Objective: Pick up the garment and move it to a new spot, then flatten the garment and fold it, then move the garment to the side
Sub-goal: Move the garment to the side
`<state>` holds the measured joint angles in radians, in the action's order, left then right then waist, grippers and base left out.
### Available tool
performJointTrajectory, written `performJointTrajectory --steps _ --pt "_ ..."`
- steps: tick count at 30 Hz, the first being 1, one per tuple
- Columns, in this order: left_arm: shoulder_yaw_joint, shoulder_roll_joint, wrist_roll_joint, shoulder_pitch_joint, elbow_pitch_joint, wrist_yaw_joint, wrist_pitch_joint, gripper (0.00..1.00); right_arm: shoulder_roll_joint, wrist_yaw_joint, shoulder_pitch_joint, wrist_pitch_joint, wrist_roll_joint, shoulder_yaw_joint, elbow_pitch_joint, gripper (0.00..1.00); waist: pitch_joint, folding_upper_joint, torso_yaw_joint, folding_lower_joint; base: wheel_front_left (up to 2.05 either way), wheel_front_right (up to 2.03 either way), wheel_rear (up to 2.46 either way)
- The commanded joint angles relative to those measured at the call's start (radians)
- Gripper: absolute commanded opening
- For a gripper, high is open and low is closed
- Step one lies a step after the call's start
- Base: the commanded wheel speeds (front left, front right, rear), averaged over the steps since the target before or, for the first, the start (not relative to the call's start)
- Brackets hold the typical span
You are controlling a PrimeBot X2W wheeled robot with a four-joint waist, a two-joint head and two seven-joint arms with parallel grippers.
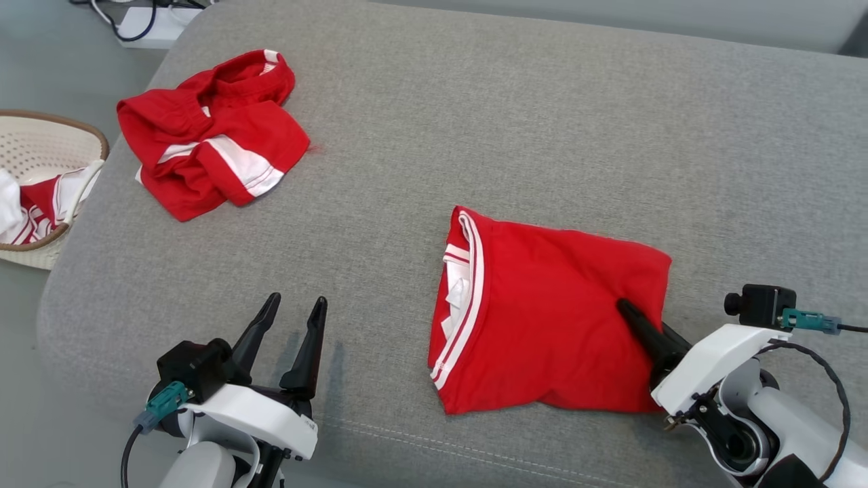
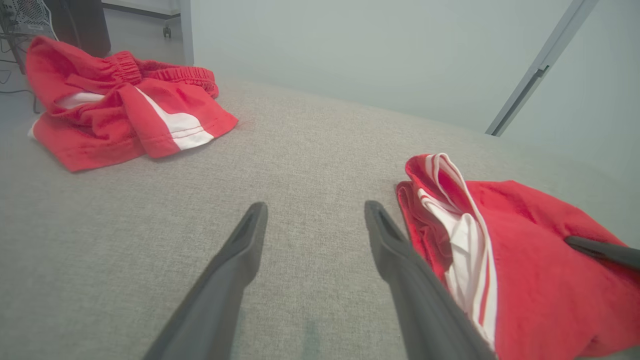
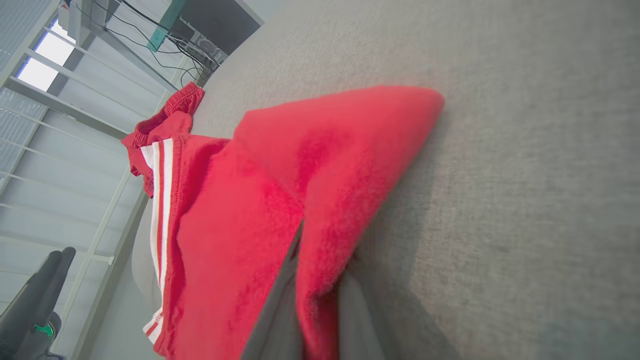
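— Two pincers are out; which one has the folded garment (image 1: 542, 312)?
— Your right pincer (image 1: 630, 313). It is clenched on the garment's right edge, with the cloth nipped between both fingers. Your left pincer (image 1: 296, 301) hangs released near the striped left edge, touching nothing.
— How does it lie?
— Flat on the grey cushion (image 1: 475, 102), long axis running left to right. You're pinching one end, so a sideways move will likely drag the other.
— Containers?
— One basket (image 1: 88, 132), off the cushion's left edge, holding red-and-white clothes (image 1: 34, 203). A crumpled red garment (image 1: 210, 135) lies near it, well apart from yours.
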<state>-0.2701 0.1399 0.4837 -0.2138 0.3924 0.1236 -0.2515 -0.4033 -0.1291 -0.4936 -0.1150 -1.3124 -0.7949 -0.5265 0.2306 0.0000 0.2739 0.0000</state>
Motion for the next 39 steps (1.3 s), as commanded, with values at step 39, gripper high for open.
performJointTrajectory --steps 39 --pt "0.020 0.082 -0.026 -0.067 -0.061 0.007 -0.010 1.00 0.010 -0.002 -0.044 -0.145 0.077 -0.049 -0.095 0.00 0.006 0.0000 -0.502 0.0000 0.00 0.00 0.00"
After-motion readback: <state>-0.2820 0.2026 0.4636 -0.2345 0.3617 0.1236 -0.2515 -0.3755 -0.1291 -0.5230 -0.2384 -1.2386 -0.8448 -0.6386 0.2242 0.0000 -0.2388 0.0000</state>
